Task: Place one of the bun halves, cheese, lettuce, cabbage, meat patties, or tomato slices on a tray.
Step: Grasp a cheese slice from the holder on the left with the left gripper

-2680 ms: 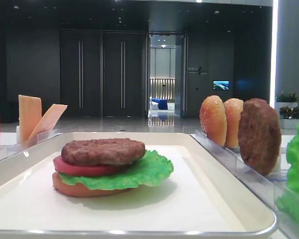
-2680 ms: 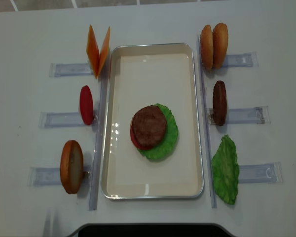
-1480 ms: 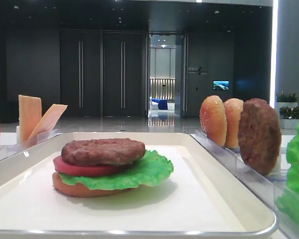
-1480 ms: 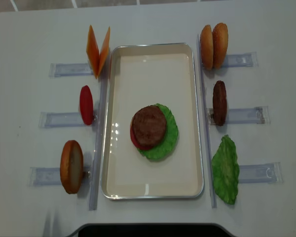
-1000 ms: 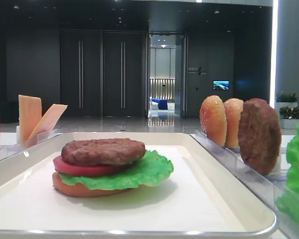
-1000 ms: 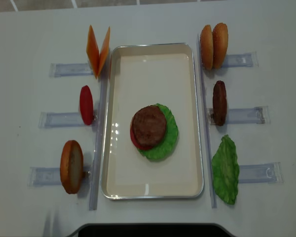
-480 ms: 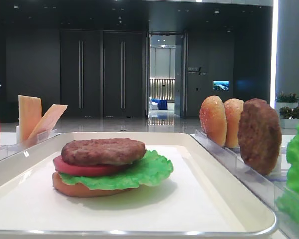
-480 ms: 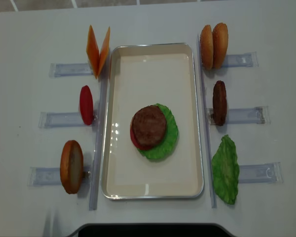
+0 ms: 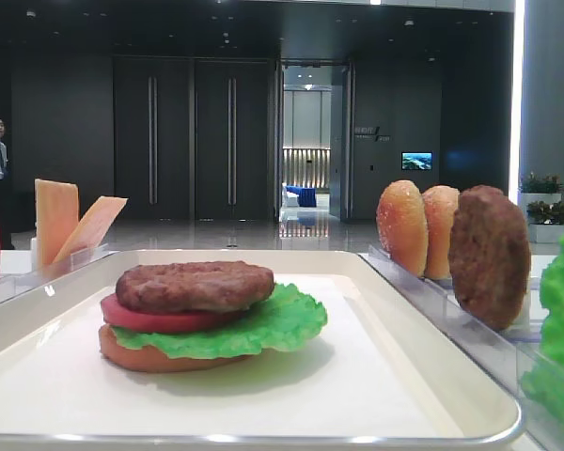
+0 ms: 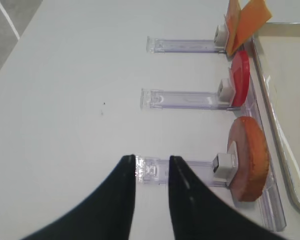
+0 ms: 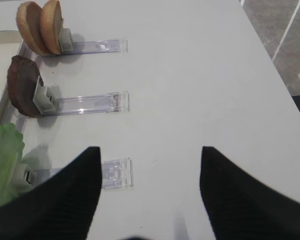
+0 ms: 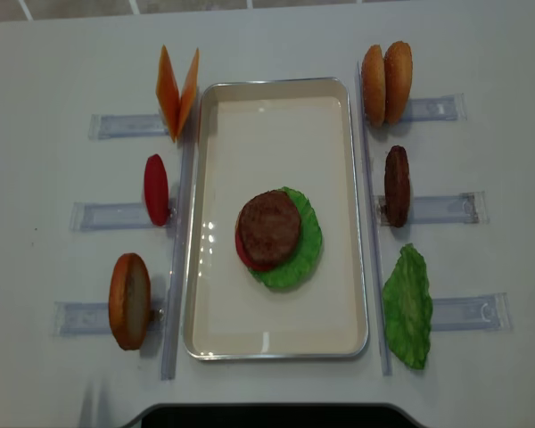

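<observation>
Hovering over bare worktop [image 12: 267, 45], both grippers hold nothing: left gripper [image 10: 151, 172] with jaws narrowly parted, right gripper [image 11: 150, 165] spread wide. The tray [image 12: 352, 267] carries a stacked bun, tomato, lettuce and patty [image 12: 269, 226]. Farther back on the left, two cheese [image 12: 176, 89] slices stand in their rack beside the tray.

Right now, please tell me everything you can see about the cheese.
The cheese is two thin, flat, pale orange slices with a smooth, plastic-like look. They stand on edge in a clear holder at the far left of the table, just outside the tray corner. They meet at the bottom and lean apart at the top, forming a V. No gripper touches them.
</observation>
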You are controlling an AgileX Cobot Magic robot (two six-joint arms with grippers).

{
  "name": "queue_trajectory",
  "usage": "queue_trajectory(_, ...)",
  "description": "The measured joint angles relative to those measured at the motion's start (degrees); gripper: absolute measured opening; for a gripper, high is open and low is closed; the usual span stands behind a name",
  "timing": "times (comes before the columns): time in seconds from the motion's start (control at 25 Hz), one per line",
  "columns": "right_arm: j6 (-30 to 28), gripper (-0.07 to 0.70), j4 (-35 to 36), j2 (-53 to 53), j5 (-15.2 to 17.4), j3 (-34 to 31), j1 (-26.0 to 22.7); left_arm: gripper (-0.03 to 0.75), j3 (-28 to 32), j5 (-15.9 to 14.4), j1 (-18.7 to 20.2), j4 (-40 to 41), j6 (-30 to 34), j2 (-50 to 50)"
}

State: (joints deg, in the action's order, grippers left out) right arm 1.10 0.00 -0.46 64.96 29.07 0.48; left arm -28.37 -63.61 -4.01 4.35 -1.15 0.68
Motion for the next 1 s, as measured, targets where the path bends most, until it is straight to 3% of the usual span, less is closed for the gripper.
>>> queue_trajectory(0.16,0.0,0.413,0.0,0.0,0.0,0.0,0.0,0.375,-3.2,-1.2,0.0,-0.8,0.0,-4.8)
queue_trajectory(0.28,0.0,0.413,0.0,0.0,0.0,0.0,0.0,0.433,-7.3,-2.6,0.0,-3.0,-1.5,-12.0)
queue_trajectory(0.52,0.0,0.413,0.0,0.0,0.0,0.0,0.0,0.433,-16.0,-7.7,0.0,-2.6,-5.2,-27.9)
queue_trajectory(0.72,0.0,0.413,0.0,0.0,0.0,0.0,0.0,0.424,-20.4,-7.8,0.0,1.2,-7.2,-40.1)
queue_trajectory(1.0,0.0,0.413,0.0,0.0,0.0,0.0,0.0,0.424,-21.2,-7.8,0.0,2.0,-8.6,-52.4)
